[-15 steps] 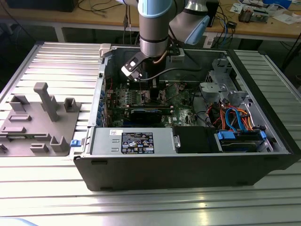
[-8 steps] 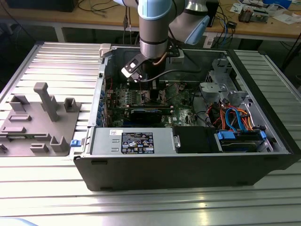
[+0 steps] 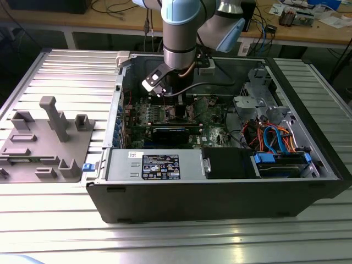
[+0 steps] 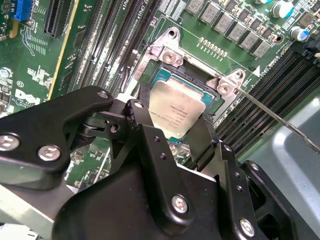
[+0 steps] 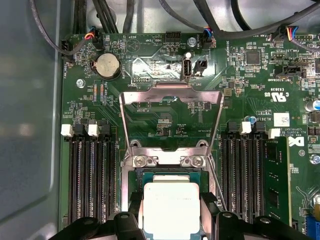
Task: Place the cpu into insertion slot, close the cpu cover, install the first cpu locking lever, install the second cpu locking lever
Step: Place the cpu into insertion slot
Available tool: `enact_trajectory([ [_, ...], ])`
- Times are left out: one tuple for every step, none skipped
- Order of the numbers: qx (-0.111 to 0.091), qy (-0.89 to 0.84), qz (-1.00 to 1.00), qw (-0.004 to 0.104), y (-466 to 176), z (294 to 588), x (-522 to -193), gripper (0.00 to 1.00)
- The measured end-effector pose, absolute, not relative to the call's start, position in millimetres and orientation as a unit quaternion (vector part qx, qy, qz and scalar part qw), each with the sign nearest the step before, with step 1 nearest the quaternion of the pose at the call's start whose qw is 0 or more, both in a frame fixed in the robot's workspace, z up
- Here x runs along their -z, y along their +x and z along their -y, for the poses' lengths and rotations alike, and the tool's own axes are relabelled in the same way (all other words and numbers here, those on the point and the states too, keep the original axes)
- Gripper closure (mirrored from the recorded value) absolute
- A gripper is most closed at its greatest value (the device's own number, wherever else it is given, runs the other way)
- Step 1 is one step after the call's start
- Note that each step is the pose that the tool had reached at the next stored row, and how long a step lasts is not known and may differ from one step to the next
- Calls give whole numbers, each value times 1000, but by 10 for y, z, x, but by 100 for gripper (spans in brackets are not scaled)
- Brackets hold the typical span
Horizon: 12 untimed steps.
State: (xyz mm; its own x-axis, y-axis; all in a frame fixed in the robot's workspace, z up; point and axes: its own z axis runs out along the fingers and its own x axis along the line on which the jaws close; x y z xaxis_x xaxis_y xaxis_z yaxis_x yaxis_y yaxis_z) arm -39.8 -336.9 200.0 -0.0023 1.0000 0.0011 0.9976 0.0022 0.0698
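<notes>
- ribbed aluminium bench (image 3: 55, 66) carries the computer case in the exterior view; at that view's left a grey fixture plate (image 3: 77, 148) with moulded holders lies flat on it.
- just beside the plate, toward the exterior view's right, stands the open computer case (image 3: 209, 198), dark-walled, with a labelled metal box (image 3: 159, 165) along its near edge.
- the arm (image 3: 179, 27), pale blue and silver, reaches down into the case over the green circuit board.
- the gripper (image 4: 172, 122) hangs directly above the socket area. its black fingers (image 4: 145, 125) are closed against two opposite edges of the cpu (image 4: 179, 112), one on each side, in both wrist views.
- the cpu lies level, silver-grey top upward, within the outline of the insertion slot (image 5: 171, 174). a strip of the socket shows past one edge of the chip. whether the chip is fully seated i cannot tell.
- the cpu cover (image 5: 171, 92) is swung open, raised off the slot on its hinge, with green board visible through its square window.
- a thin locking lever (image 4: 280, 120) angles away from the socket's corner bracket, crossing above the memory slots (image 5: 90, 175), unlatched.
- a coin battery (image 5: 107, 65) sits on the board beyond the open cover.
- at the exterior view's right, blue and orange cables (image 3: 275, 137) lie bundled over the drive bay.
</notes>
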Motion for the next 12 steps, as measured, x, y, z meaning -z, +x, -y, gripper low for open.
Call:
enact_trajectory([
  [-25,706,-707,24,-398,3369,-1999,46],
  [-25,706,-707,24,-398,3369,-1998,46],
  [-25,706,-707,24,-398,3369,-1998,46],
  [-25,706,-707,24,-398,3369,-1998,46],
  [-25,706,-707,24,-398,3369,-1998,46],
  [-25,706,-707,24,-398,3369,-1998,46],
  [-25,706,-707,24,-398,3369,-1998,46],
  [-25,706,-707,24,-398,3369,-1998,46],
  [-25,706,-707,24,-398,3369,-1998,46],
  [-25,706,-707,24,-398,3369,-1997,46],
  [-25,706,-707,24,-398,3369,-1997,45],
  [-25,706,-707,24,-398,3369,-1995,45],
])
